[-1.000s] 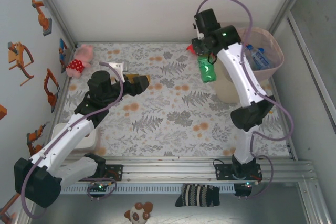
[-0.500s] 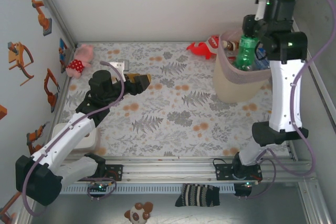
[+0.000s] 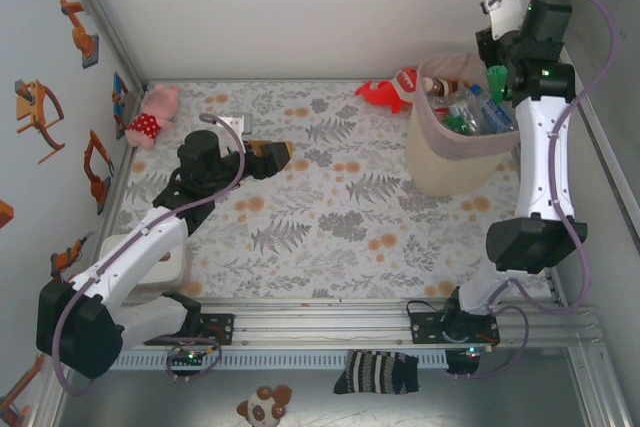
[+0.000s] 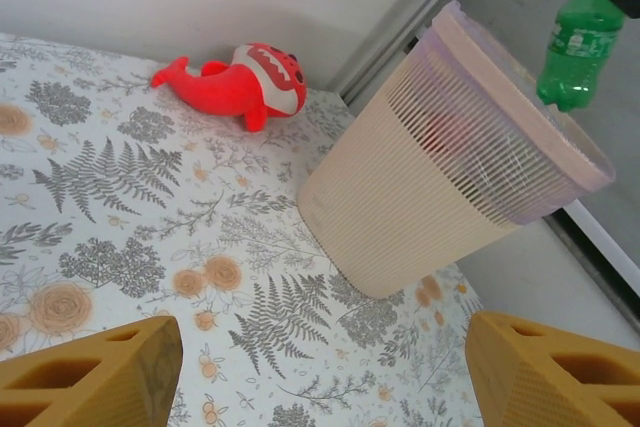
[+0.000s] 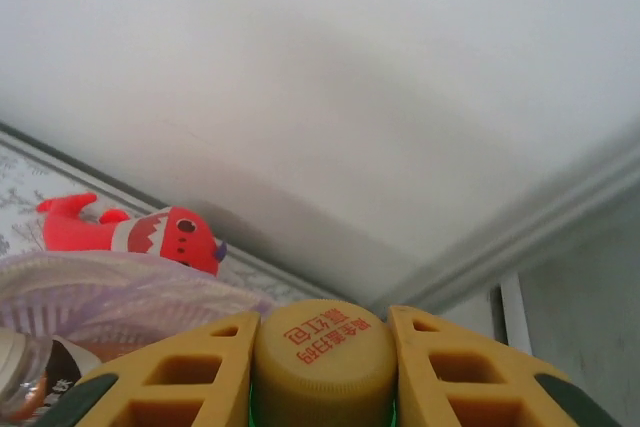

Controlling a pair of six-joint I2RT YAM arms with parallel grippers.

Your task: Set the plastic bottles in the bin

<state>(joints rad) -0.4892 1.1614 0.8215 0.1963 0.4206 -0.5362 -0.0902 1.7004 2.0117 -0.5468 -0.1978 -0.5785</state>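
Right gripper (image 5: pixel 322 352): jaws clamped on the cap of a green bottle (image 4: pixel 575 42), hanging apparently above the bin (image 4: pixel 420 197) at its far rim. Left gripper (image 4: pixel 320 372): jaws apart, over the worktop (image 4: pixel 120 217).

there was one bin (image 3: pixel 440 172) under the right gripper (image 5: pixel 322 372), one green bottle (image 4: pixel 578 42) pinched by its cap in that gripper, and at least four more bottles (image 3: pixel 480 112) heaped in the bin, their exact number unclear. one red toy (image 4: pixel 240 77) lay beside the bin, and one pink plush (image 3: pixel 152 113) sat out to the left of the left gripper (image 3: pixel 268 156), making two toys and two grippers.
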